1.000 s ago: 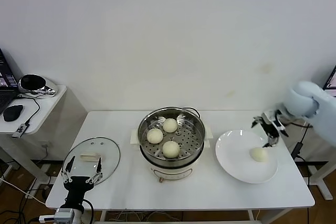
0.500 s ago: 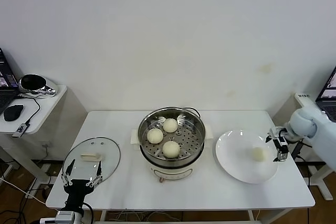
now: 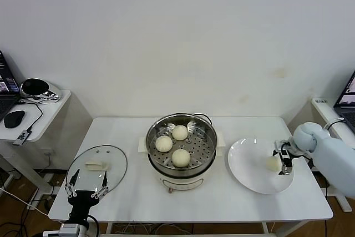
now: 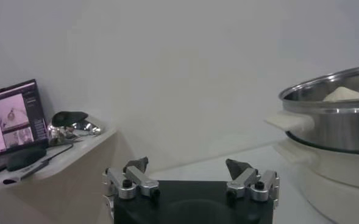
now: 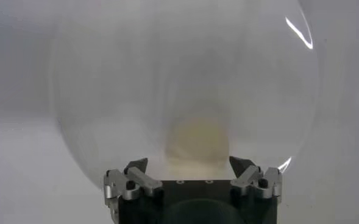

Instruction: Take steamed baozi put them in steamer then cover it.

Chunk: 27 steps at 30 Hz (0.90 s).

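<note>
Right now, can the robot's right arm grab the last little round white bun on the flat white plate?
Probably yes. The right gripper is open and right beside the bun on the plate, with nothing between them.

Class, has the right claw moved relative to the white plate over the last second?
Yes. The right claw has come down and inward over the plate, open around the last bun.

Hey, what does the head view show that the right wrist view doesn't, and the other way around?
Only the head view shows the steamer holding three baozi, the glass cover lying on the table, and the left end effector parked near the cover. Only the right wrist view shows the right end effector close up, open on either side of the last baozi. Both views show that baozi on the white plate.
</note>
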Each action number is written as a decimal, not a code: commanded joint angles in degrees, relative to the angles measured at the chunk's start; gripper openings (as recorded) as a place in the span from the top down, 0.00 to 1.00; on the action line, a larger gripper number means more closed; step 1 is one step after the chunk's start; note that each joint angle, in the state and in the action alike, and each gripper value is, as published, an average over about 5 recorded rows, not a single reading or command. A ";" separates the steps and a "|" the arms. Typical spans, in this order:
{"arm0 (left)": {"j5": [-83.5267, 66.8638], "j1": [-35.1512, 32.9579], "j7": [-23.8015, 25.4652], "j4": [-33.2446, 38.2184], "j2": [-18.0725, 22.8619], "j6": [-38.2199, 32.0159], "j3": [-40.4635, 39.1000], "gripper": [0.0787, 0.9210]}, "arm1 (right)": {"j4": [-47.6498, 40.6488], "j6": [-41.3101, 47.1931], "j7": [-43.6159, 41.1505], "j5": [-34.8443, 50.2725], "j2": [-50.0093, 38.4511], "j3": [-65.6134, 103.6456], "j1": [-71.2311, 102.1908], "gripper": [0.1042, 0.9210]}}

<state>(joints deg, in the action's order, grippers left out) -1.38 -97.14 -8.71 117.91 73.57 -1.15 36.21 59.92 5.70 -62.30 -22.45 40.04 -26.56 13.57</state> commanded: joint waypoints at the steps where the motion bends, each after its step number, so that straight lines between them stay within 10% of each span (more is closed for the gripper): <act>1: 0.07 0.03 0.01 -0.33 0.06 -0.09 -0.13 0.12 | -2.78 -0.02 1.34 -1.62 2.44 1.60 1.36 0.12; 27: -0.14 0.03 0.01 -0.19 -0.13 -0.19 0.11 0.12 | 4.19 2.23 -4.55 7.75 -3.21 -8.86 -11.51 0.38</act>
<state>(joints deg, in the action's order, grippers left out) -1.51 -97.10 -8.73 117.68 73.48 -1.36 36.32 60.22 6.63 -65.16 -20.28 39.72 -29.20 9.33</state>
